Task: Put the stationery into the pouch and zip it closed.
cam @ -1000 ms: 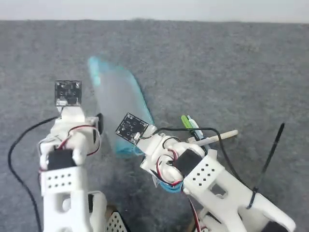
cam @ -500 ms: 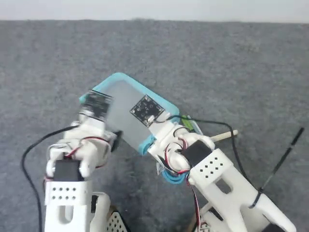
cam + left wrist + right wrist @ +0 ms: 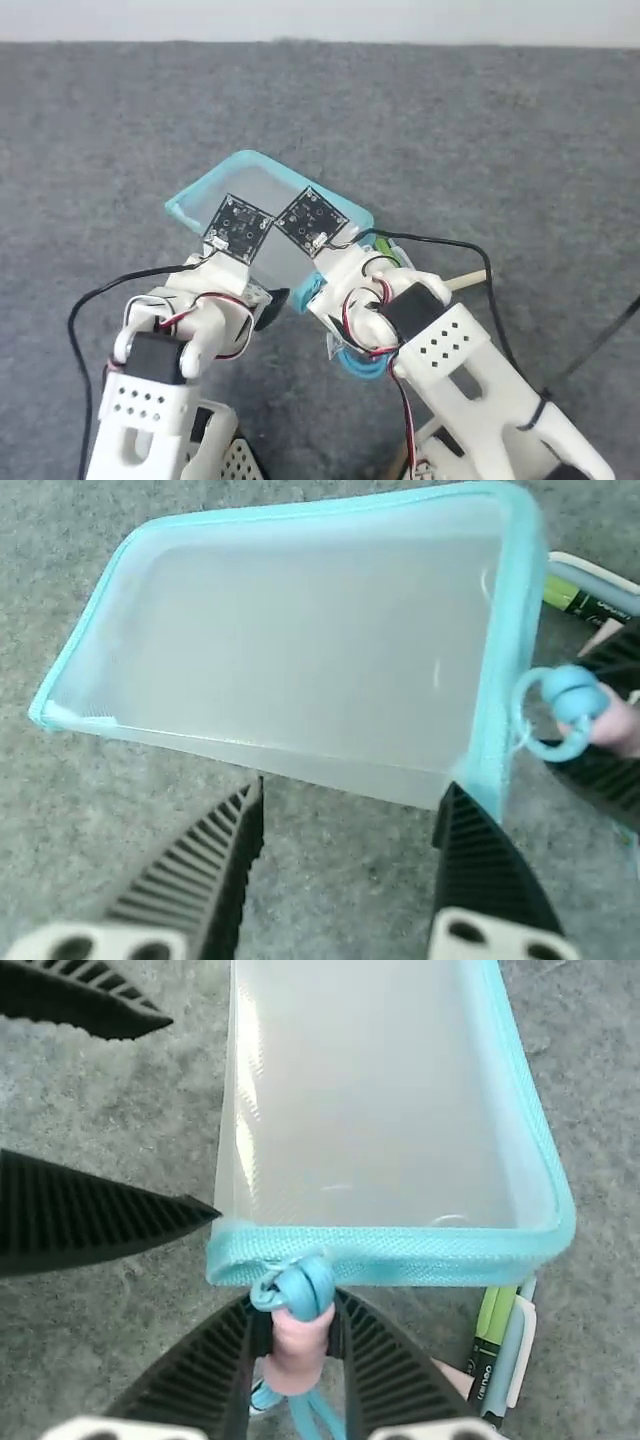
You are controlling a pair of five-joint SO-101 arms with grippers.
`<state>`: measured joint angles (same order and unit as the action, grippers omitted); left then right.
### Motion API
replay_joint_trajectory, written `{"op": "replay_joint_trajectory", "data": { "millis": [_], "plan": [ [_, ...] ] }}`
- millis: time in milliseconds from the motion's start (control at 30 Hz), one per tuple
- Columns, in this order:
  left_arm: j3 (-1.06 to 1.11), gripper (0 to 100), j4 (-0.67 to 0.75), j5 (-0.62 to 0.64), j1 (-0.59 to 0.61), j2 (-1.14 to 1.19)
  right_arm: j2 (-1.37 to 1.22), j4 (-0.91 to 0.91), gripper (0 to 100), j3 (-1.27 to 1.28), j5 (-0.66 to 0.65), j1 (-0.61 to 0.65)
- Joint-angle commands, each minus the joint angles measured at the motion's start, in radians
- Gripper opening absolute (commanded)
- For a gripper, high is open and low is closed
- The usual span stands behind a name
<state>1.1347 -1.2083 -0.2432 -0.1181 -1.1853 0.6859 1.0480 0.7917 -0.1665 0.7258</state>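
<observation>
The translucent pouch with a teal zip edge lies on the grey mat, just beyond both wrists. In the right wrist view my right gripper is shut on the pink tab of the zip pull, at the pouch's near corner. My left gripper is open, its fingers just short of the pouch's long near edge without touching it. The blue ring of the pull hangs at that corner. Green and pale pens lie on the mat beside the pouch, next to the right arm.
A wooden stick lies right of the pens, partly under the right arm. A black cable tie sits at the right edge. Bare grey mat stretches beyond and left of the pouch.
The pouch has swung round from lying lengthwise away from me to lying crosswise, drawn by the right gripper. My left arm has moved right, up to the pouch's near edge.
</observation>
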Motion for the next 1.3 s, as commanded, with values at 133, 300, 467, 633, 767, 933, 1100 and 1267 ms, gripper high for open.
{"op": "replay_joint_trajectory", "data": {
  "millis": [133,300,467,633,767,933,1100,1267],
  "plan": [
    [-0.047,27,0.035,0.118,0.025,-0.021,0.036,-0.079,0.6,-0.066,0.147,-0.11],
    [-0.047,27,0.083,0.183,0.094,-0.018,0.036,-0.097,0.6,-0.064,0.167,-0.111],
    [-0.019,28,0.092,0.18,-0.023,-0.021,0.036,-0.119,0.6,-0.066,0.175,-0.11],
    [0.045,29,0.196,0.178,-0.063,-0.021,0.036,-0.111,0.6,-0.066,0.192,-0.11],
    [0.067,29,0.23,0.176,-0.071,-0.021,0.036,-0.108,0.6,-0.066,0.189,-0.108],
    [0.091,29,0.296,0.184,-0.066,-0.015,0.038,-0.088,0.6,-0.066,0.164,-0.045],
    [0.128,29,0.35,0.18,-0.061,-0.014,0.038,-0.085,0.6,-0.066,0.16,-0.039],
    [0.139,27,0.359,0.178,-0.028,-0.014,0.039,-0.07,0.6,-0.064,0.137,-0.041]
  ]
}}
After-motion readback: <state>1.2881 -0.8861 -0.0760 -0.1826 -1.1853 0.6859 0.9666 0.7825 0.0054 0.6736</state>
